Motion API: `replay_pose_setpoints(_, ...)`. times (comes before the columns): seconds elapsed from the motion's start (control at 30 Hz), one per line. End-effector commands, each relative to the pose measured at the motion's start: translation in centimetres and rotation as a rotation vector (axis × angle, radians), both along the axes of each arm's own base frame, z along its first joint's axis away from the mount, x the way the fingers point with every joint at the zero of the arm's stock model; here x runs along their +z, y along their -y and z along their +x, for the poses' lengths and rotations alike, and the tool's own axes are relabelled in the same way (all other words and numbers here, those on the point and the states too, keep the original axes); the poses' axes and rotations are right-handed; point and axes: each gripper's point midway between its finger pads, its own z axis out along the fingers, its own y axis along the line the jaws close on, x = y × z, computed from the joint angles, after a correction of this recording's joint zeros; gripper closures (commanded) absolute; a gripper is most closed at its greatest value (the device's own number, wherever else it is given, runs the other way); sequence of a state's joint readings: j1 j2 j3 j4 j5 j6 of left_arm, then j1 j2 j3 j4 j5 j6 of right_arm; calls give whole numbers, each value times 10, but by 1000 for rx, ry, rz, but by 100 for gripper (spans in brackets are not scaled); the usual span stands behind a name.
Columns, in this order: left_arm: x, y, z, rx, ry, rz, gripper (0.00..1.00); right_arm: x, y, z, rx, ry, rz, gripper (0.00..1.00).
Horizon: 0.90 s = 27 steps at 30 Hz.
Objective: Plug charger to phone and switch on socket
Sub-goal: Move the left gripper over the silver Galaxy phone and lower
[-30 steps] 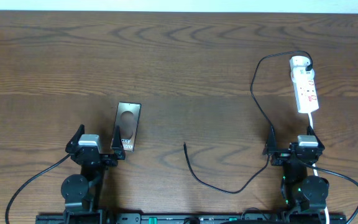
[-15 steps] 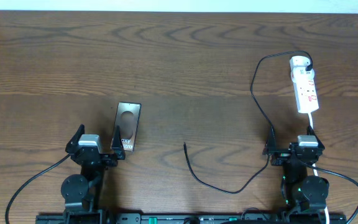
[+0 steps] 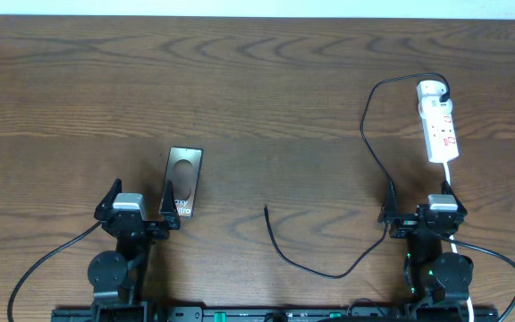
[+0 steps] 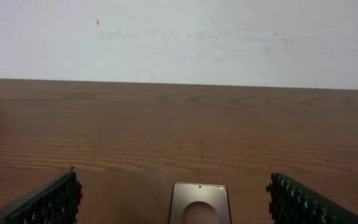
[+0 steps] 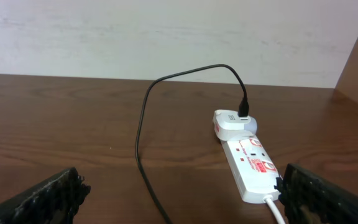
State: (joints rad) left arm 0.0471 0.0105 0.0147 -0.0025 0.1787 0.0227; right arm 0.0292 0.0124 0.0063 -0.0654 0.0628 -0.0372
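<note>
Fingers [image 4: 51,202] on the left gripper [image 3: 139,201] and right gripper [image 3: 425,213] are kept spread wide and empty, nothing is moved, so the phone [image 3: 186,174] just ahead of the left fingers is not yet plugged.

overhead: mounted high, aimed straight down, whole table [image 3: 257,80] covered | left wrist: held low, faced forward across the wood to the wall [image 4: 179,37], phone [image 4: 199,205] caught close at the bottom edge | right wrist: held low, faced forward, socket [image 5: 253,165] and charger [image 5: 143,124] seen near | overlap: phone shared by overhead and left wrist, socket and charger by overhead and right wrist
</note>
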Motion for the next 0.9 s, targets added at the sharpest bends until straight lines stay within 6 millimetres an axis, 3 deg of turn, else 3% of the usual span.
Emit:
replay_pose_setpoints(0.0,2,3,0,-16,15,-33,7,0,1,0,0,0,-9,1)
replay_pose_setpoints(0.33,105,-2,-1,12,113,-40,7,0,1,0,-1,0,-9,1)
replay_pose_setpoints(0.4,129,-3,10,13,65,-42,7,0,1,0,-1,0,-9,1)
replay_pose_setpoints(0.53,157,-4,35,16,-87,-49,7,0,1,0,-1,0,-9,1)
replay_pose_setpoints(0.7,167,-6,65,23,-389,-61,7,0,1,0,0,0,-9,1)
replay_pose_setpoints(0.87,144,-6,84,29,-695,-74,7,0,1,0,-1,0,-9,1)
